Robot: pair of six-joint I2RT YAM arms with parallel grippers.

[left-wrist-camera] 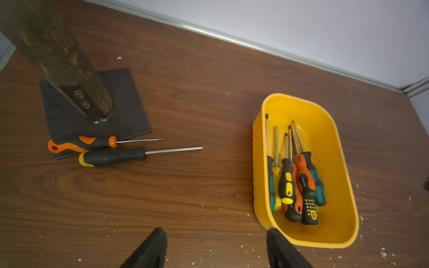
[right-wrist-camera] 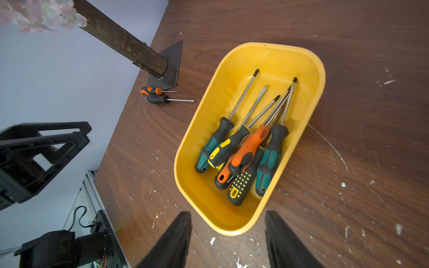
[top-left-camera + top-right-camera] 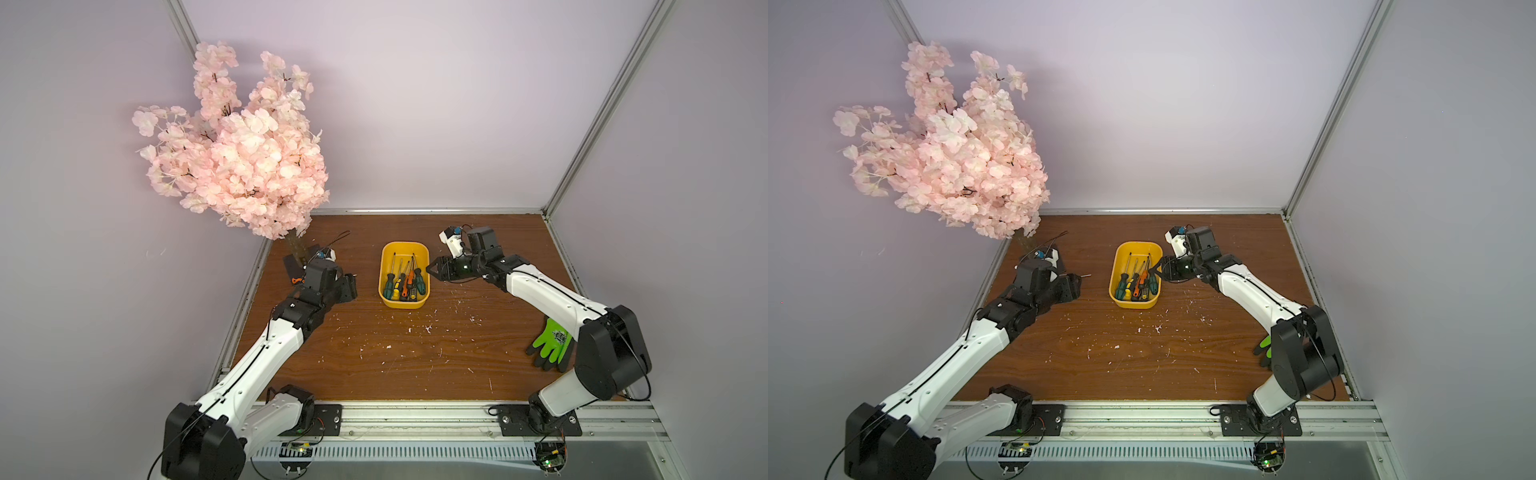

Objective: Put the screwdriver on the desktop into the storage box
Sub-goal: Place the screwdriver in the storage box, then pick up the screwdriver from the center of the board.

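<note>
The yellow storage box stands mid-desktop with several screwdrivers inside. Two more lie side by side on the desktop at the tree's base plate: an orange-black screwdriver and a black-yellow screwdriver. In both top views my left wrist hides most of them. My left gripper hangs open and empty to the left of the box, short of those two. My right gripper is open and empty at the box's right rim.
A pink blossom tree leans over the back left corner; its trunk is bolted to a dark base plate. A green glove lies at the right edge under my right arm. Aluminium rails frame the board.
</note>
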